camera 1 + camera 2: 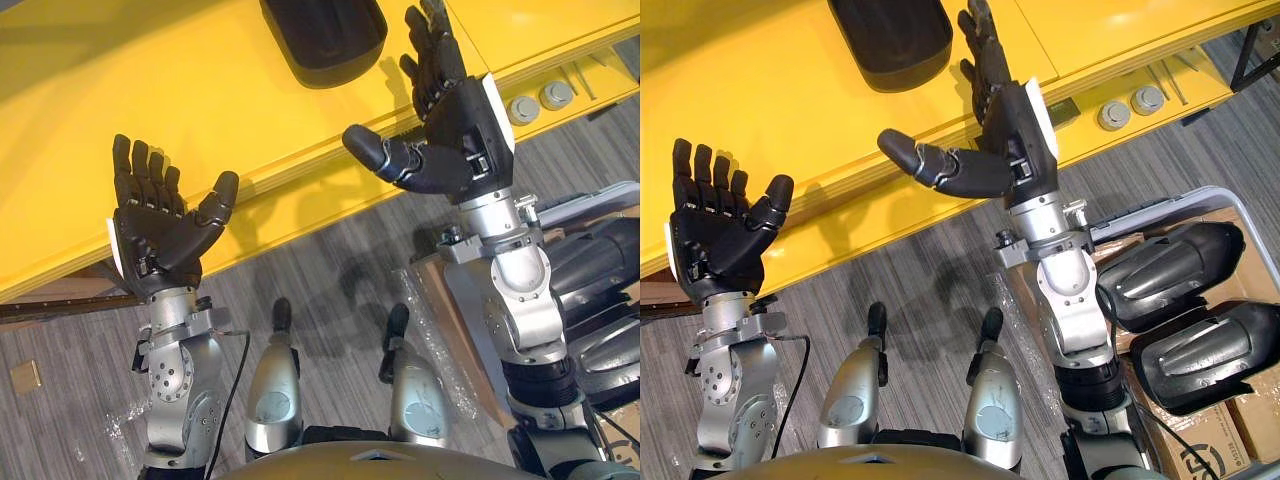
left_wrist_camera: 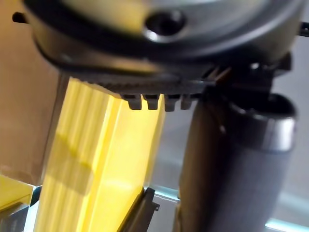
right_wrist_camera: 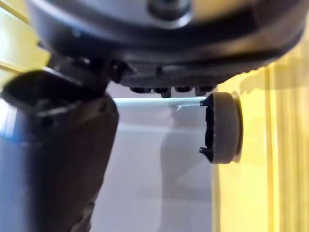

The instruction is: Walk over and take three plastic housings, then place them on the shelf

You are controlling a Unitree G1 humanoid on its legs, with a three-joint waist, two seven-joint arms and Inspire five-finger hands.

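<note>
Yellow shelf [image 1: 200, 100]: dark plastic housing [image 1: 325, 40] lying just beside right hand [image 1: 460, 130], fingers straight, empty. Left hand [image 1: 160, 235] likewise spread, empty. Pair of housings [image 1: 1160, 270] boxed near right hand's wrist.

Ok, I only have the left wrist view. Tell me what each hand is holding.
Observer: Nothing. The left hand and the right hand are both open, palms up, by the yellow shelf.
Operator: Now find me the housings.
Observer: One black housing lies on the shelf, nearer the right hand.
Operator: Give me the rest.
Observer: Two sit in a grey-rimmed crate at the robot's right: a farther housing and a nearer housing.
</note>
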